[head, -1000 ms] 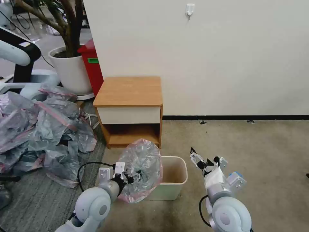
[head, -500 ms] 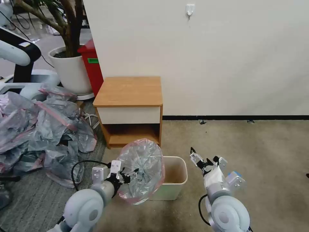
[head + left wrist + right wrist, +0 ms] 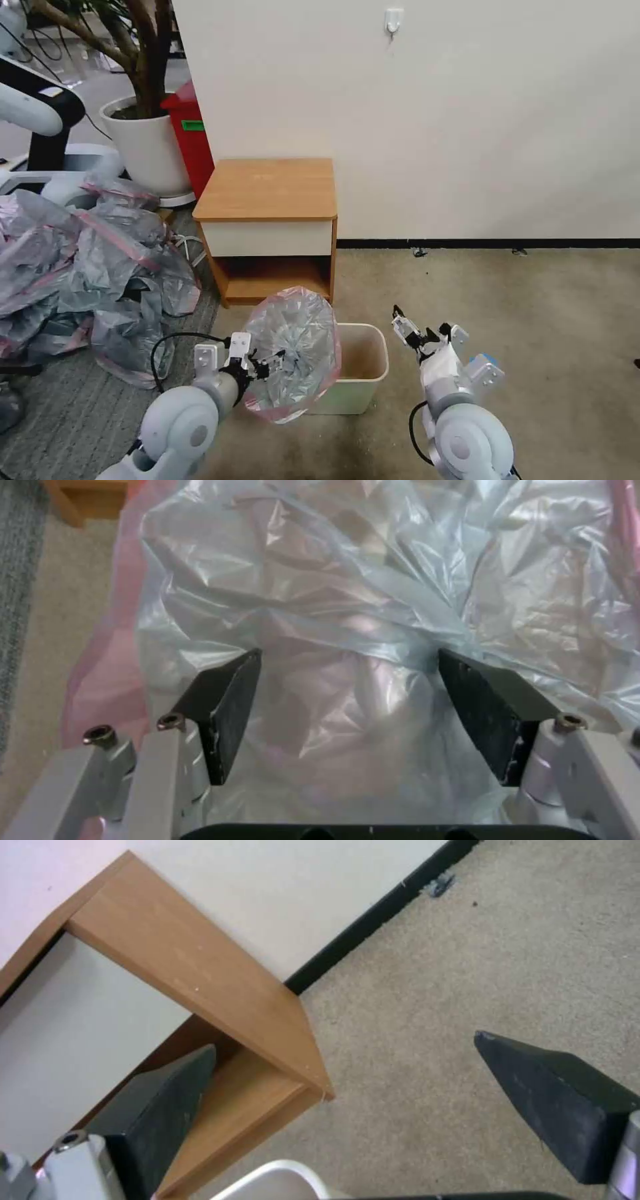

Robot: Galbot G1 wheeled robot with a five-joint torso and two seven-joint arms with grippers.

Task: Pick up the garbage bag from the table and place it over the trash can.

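Since a second ago the left arm has shifted a little to the left, but the bag [image 3: 293, 350] has stayed in place; the right arm has hardly moved. There is one bag in the left hand [image 3: 283, 362]. The fingers [image 3: 227, 710] are spread wide inside the crinkled plastic, which lies between and around them. The bag hangs open like a round balloon, just over the left edge of the one cream bin [image 3: 363, 367], which stands on the carpet. The right hand [image 3: 408, 328] waits beside the bin's right side, its fingers [image 3: 160, 1105] spread apart and holding nothing. One small wooden cabinet [image 3: 270, 190] stands behind the bin against the white wall, and its top surface is bare. On the left lies one heap of grey-pink bags [image 3: 87, 267], with one plant pot [image 3: 147, 147] and one red bin [image 3: 193, 133] behind.
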